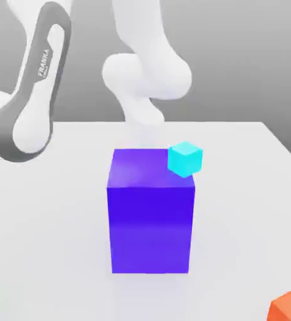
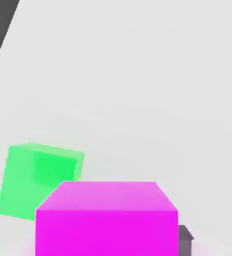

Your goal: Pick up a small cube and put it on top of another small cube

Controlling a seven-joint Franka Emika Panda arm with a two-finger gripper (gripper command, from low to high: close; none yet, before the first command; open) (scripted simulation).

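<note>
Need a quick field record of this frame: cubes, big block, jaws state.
held: magenta cube, close under the hand camera
jaws: shut on magenta cube
nearby: green cube on the white table, beside the magenta one in the hand view
big block: blue-purple block, upright mid-table
cyan cube: at the block's upper corner, exterior view's right
orange cube: exterior view's lower right
stack: not yet made

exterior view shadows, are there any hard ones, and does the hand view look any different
Exterior view: even, soft light; the big blue-purple block casts only a faint soft shadow on the white table, and the cyan cube shows no glare. Hand view: flat light too, with the magenta cube close up and cut by the frame edge, the green cube slightly soft-edged.
</note>
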